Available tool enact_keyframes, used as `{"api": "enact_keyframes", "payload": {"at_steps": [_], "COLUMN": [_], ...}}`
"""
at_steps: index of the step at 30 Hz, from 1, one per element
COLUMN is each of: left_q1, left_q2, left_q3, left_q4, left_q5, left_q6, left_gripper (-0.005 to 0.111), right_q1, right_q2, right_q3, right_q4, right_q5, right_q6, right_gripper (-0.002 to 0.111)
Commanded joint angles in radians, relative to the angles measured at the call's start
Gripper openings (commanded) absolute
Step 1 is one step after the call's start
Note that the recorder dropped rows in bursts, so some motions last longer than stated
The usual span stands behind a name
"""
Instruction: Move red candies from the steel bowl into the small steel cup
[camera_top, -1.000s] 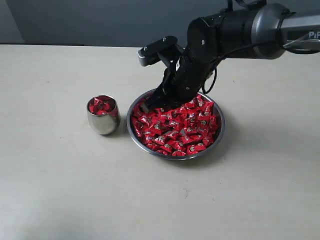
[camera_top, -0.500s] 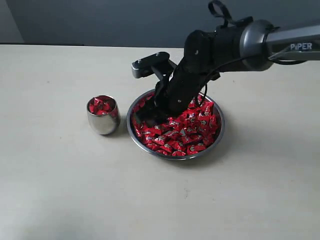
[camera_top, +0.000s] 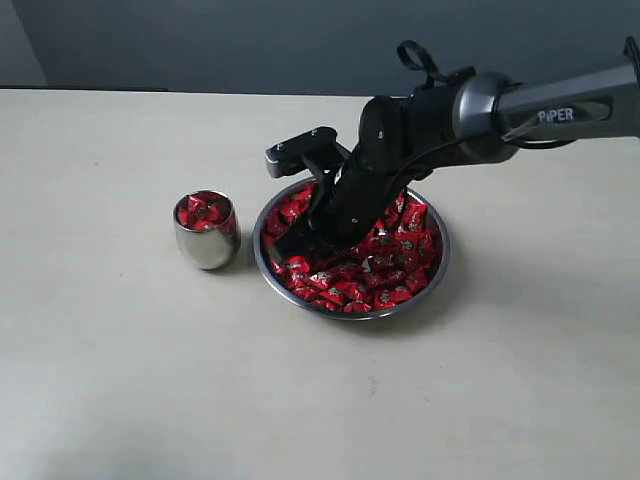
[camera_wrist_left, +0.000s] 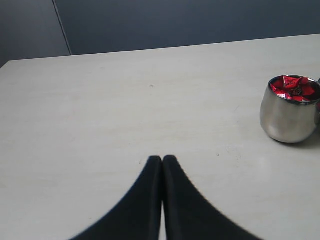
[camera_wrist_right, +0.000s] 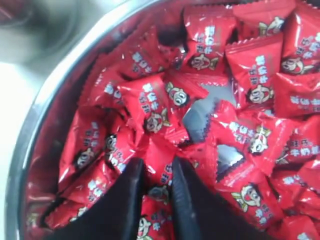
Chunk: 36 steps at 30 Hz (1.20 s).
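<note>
My right pincer (camera_wrist_right: 156, 166) is clamped on one of the red candies (camera_wrist_right: 255, 90) in the steel bowl (camera_wrist_right: 54, 84); left pincer (camera_wrist_left: 162, 160) pressed together.

Right tool (camera_wrist_right: 156, 167) lowered deeper into red candies (camera_wrist_right: 150, 100), jaws slightly wider, possibly pinching one wrapper.

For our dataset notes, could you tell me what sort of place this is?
Probably a robot lab bench: a pale tabletop, a plain dark backdrop, and a steel bowl and small steel cup set out.
</note>
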Motion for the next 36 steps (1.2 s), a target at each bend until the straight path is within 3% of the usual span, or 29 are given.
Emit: {"api": "enact_keyframes", "payload": {"at_steps": [1,8,13,16,21,33,36], "left_q1": [-0.008,-0.008,-0.008,-0.008,-0.008,-0.008,-0.008], "left_q2": [-0.005,-0.005,-0.005,-0.005,-0.005,-0.005,-0.005], "left_q3": [-0.008,-0.008,-0.008,-0.008,-0.008,-0.008,-0.008], "left_q4": [0.002,0.002,0.002,0.002,0.002,0.002,0.002], "left_q5": [-0.005,-0.005,-0.005,-0.005,-0.005,-0.005,-0.005], "left_q6": [-0.002,-0.002,-0.002,-0.002,-0.002,-0.002,-0.002], "left_gripper": [0.000,0.000,0.000,0.000,0.000,0.000,0.000], "right_q1": [-0.003,0.010,0.066,0.080,0.080,0.078,0.078], "right_q2": [-0.036,-0.179,-0.182,-0.133,-0.053,0.031,0.039], "right_q3": [0.005,0.005,-0.001,-0.046,-0.132,-0.198,-0.198], "right_q4": [-0.070,-0.048,0.137,0.331,0.461,0.441,0.439], "right_q5": [0.013,-0.011,-0.180,-0.168,-0.096,-0.093,-0.103], "right_q6": [0.048,0.073,-0.129,-0.299,-0.396,-0.401,-0.401], "right_gripper": [0.003,0.003,0.003,0.003,0.003,0.003,0.008]}}
